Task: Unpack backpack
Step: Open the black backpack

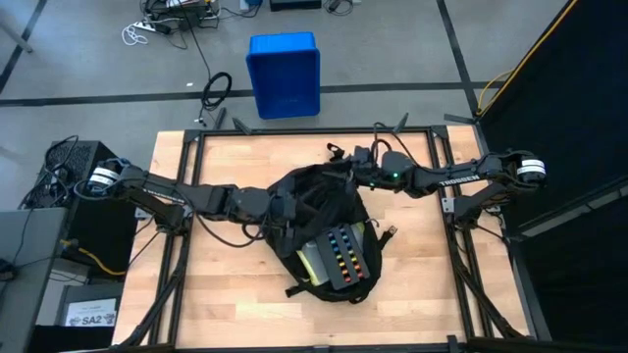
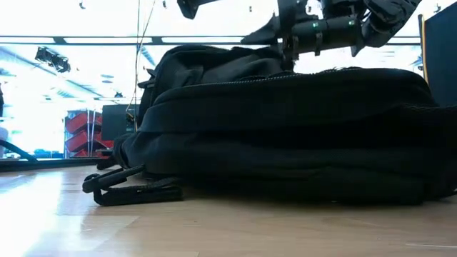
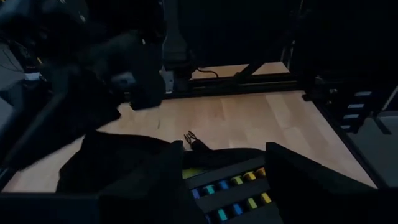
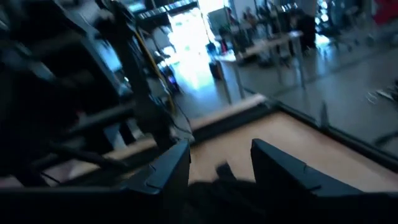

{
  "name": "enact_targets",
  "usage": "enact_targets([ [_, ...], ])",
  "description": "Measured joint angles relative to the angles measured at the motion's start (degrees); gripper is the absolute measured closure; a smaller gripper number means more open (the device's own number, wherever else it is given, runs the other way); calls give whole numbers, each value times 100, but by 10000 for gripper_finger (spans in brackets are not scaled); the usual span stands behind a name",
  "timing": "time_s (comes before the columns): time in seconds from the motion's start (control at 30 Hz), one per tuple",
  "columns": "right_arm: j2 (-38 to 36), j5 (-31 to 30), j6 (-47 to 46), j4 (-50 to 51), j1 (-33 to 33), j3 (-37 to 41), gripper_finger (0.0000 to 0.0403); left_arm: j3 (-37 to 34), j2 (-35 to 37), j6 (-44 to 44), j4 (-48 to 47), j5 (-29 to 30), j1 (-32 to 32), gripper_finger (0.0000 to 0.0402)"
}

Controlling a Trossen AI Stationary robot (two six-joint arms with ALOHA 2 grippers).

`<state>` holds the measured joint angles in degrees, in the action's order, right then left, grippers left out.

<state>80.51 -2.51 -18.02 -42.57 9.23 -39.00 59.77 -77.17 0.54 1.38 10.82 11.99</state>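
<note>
The black backpack (image 1: 319,201) lies flat on the wooden table, seen side-on in the low view (image 2: 285,135). A dark panel with rows of coloured dots (image 1: 340,257) and a yellow-green piece (image 1: 312,261) show on its near part. My left gripper (image 1: 283,211) is at the backpack's left side, open. In its wrist view (image 3: 224,148) the coloured panel (image 3: 230,186) and black fabric (image 3: 118,158) lie below it. My right gripper (image 1: 355,162) is at the backpack's far end, open, with dark fabric (image 4: 217,186) low between its fingers (image 4: 219,149). My left gripper stands open over the backpack's left side, its fingers on either side of the coloured panel; I cannot tell whether it touches. My right gripper (image 2: 289,46) comes from the table's right, open, just above the raised fabric (image 2: 214,61) at the far end; I cannot tell whether it touches.
A strap with a black buckle (image 2: 132,189) trails from the backpack onto the bare wood (image 1: 432,284). A blue plastic bin (image 1: 285,74) stands on the floor beyond the table's far edge. Black frame rails (image 1: 456,245) run along the table's sides. Cables lie on the floor.
</note>
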Motion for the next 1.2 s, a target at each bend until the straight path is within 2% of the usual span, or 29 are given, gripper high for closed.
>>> enact_targets([
  [0.3,0,868,-166,-812,0,-2,250,0,-2,-37,-11,5,93,206],
  [0.6,0,1878,-287,-832,2,-2,253,0,-2,84,-405,207,298,208],
  [0.87,0,1946,-339,-841,0,-2,257,0,-2,96,-401,504,554,220],
  [1.2,0,1925,-337,-822,0,-4,257,0,-24,120,-414,1672,496,218],
])
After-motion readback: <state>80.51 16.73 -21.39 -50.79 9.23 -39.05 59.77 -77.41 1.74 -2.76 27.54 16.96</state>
